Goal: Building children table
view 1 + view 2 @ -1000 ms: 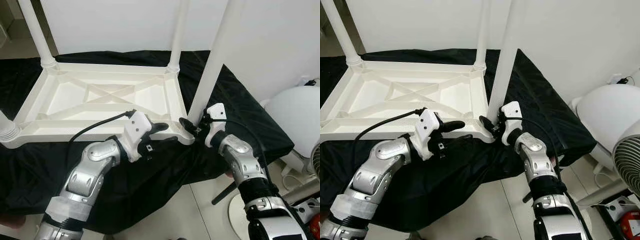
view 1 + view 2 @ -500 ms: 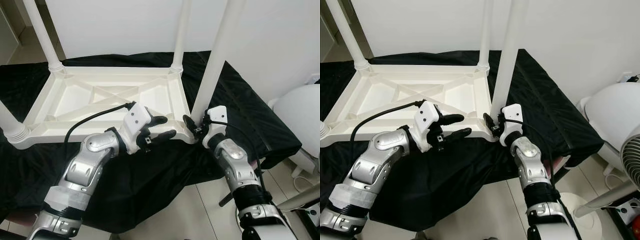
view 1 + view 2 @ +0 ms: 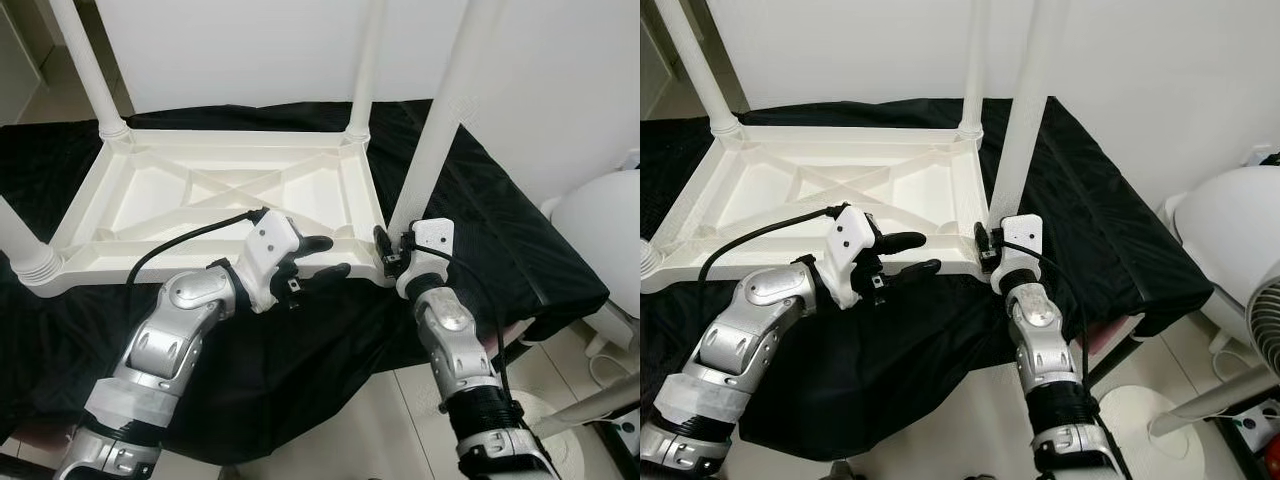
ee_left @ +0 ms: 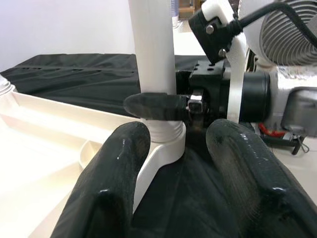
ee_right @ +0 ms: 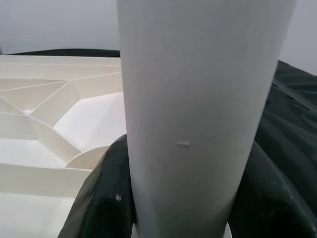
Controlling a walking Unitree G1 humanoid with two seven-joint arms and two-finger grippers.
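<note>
Right gripper [image 3: 386, 250] clamps table leg [image 3: 432, 130] — left gripper [image 3: 322, 257] spread.

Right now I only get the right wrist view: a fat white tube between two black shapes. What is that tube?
Observer: A table leg, standing upright in the near right corner of an upside-down white table. The right gripper is clamped round its base.
Operator: Are the other legs in?
Observer: Three more stand in the other corners.
Operator: And the other arm?
Observer: The left gripper is open at the table's near edge, holding nothing.
</note>
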